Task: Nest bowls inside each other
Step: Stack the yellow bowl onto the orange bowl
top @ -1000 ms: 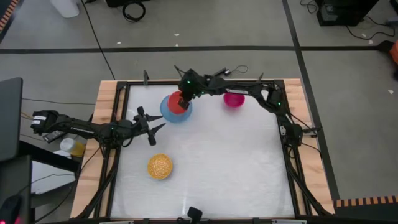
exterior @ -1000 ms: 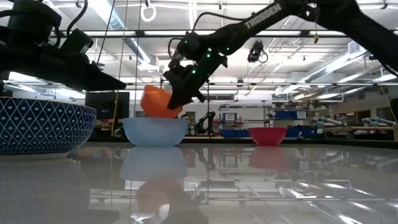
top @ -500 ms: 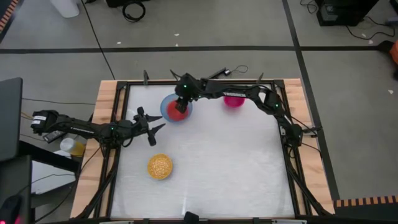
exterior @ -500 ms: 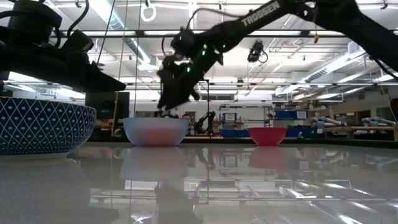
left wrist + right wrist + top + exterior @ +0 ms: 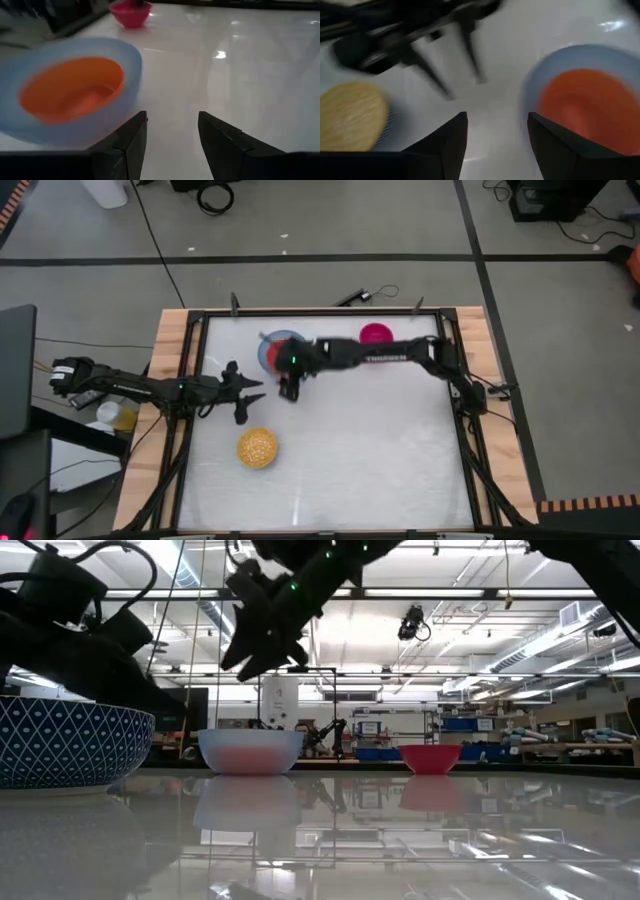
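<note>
The orange-red bowl (image 5: 70,92) sits upright inside the light blue bowl (image 5: 127,65), which stands on the table's far left part (image 5: 278,336). The magenta-pink bowl (image 5: 377,333) stands alone at the far edge. The yellow bowl (image 5: 257,448), blue-patterned outside, stands near the left front. My right gripper (image 5: 288,388) hangs open above the table, just on the near side of the blue bowl, with nothing between its fingers (image 5: 447,145). My left gripper (image 5: 248,398) waits open at the left edge, pointing right, past the near side of the nested pair.
A black frame (image 5: 190,380) and wooden borders edge the white table (image 5: 370,450). My right arm (image 5: 380,360) stretches across the far part, over the blue bowl's right side. The table's middle and right hold no objects.
My right gripper has opened and let go of the orange-red bowl, which was tilted over the light blue bowl and now lies inside it. The gripper has then risen and swung toward the table's near edge, off the bowls. My left gripper has tipped slightly in place.
</note>
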Available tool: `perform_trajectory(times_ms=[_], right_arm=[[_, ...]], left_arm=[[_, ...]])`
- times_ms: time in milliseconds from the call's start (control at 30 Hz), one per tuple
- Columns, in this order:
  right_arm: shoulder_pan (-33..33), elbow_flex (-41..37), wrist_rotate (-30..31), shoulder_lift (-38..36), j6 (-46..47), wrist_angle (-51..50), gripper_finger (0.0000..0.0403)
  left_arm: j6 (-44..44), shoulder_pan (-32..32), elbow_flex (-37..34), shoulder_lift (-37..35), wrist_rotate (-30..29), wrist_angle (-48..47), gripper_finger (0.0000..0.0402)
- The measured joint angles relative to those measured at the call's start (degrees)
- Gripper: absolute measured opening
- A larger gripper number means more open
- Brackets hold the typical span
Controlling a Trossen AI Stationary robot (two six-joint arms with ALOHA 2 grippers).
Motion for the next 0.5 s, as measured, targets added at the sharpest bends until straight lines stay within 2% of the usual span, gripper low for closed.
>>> perform_trajectory(times_ms=[100,233,367,500], right_arm=[[4.1,-1.2,1.6,0.0,1.8,1.8,0.0212],[8.4,-5.6,1.8,0.0,4.0,12.4,0.0212],[10.4,-8.9,1.9,0.2,8.0,19.7,0.0212],[10.9,-10.9,6.4,0.0,8.1,21.7,0.0212]], left_arm=[[-2.8,0.0,0.0,0.0,0.1,-0.7,0.0181],[-4.1,-0.4,0.8,0.0,0.1,-1.9,0.0181],[-6.8,-2.3,5.1,0.0,0.1,-8.3,0.0181],[-7.9,-5.3,8.9,0.0,0.1,-14.8,0.0180]])
